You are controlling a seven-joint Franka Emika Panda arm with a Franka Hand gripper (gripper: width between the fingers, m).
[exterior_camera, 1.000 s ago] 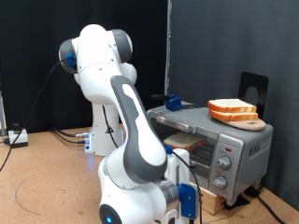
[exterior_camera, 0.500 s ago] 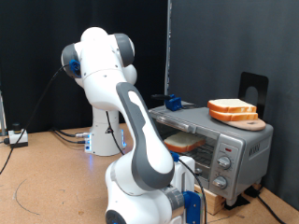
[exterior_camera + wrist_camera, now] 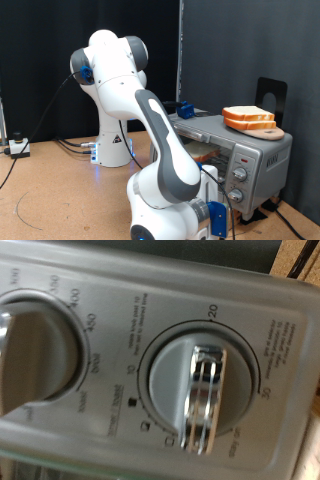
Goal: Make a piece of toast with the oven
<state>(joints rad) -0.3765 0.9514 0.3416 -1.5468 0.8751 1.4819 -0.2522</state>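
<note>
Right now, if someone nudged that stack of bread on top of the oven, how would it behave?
The stack of bread slices looks light and soft, so it would likely slide or topple apart. It rests on a small wooden board atop the oven, near the edge, so slices might fall off.

- A stack of bread slices sits on a round wooden board.
- A small blue object lies further back.
- Cables trail over the brown tabletop.
- A black curtain hangs behind.
</note>
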